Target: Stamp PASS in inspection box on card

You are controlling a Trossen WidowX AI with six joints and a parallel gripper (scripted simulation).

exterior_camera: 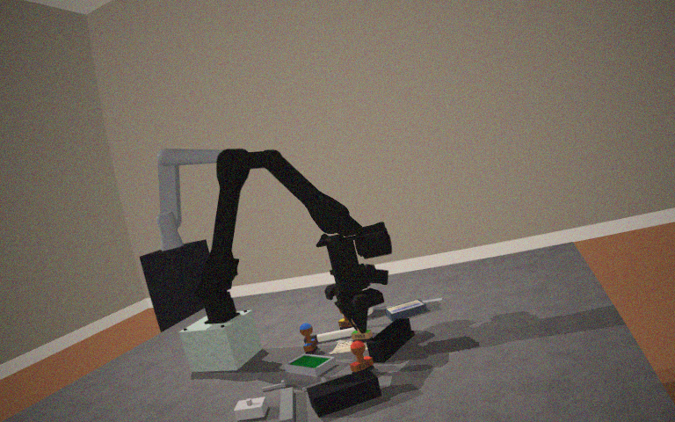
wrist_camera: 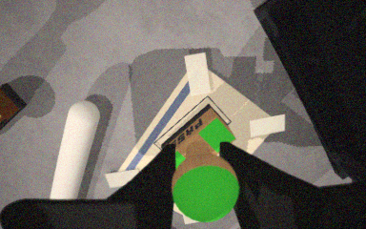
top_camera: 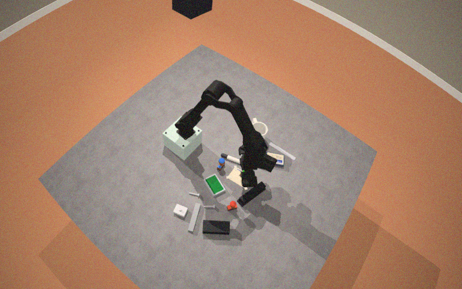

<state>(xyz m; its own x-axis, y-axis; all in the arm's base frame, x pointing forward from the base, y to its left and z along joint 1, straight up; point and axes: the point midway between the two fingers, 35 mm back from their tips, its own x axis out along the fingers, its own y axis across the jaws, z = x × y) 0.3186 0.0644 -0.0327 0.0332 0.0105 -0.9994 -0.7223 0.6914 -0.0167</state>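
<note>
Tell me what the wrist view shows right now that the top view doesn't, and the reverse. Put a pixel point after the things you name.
Wrist only: readable PASS lettering (wrist_camera: 189,133) on the stamp and the card's blue stripe (wrist_camera: 159,126).

Top only: the green ink pad (top_camera: 214,184) (exterior_camera: 310,360) and red-knobbed stamp (top_camera: 232,204) (exterior_camera: 358,348).

Both: the card (top_camera: 234,176) (exterior_camera: 341,347) (wrist_camera: 243,105), green-knobbed stamp (top_camera: 242,171) (exterior_camera: 361,335) (wrist_camera: 205,193) and white marker (top_camera: 233,159) (exterior_camera: 334,334) (wrist_camera: 73,148).

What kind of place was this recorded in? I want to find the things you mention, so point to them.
Probably a robotics test room: a black arm is bolted to a pale green block (top_camera: 177,149) (exterior_camera: 213,351), stamps surround a green ink pad (top_camera: 215,184) (exterior_camera: 309,361), and a card (top_camera: 234,176) (exterior_camera: 341,347) (wrist_camera: 243,102) lies taped down.
</note>
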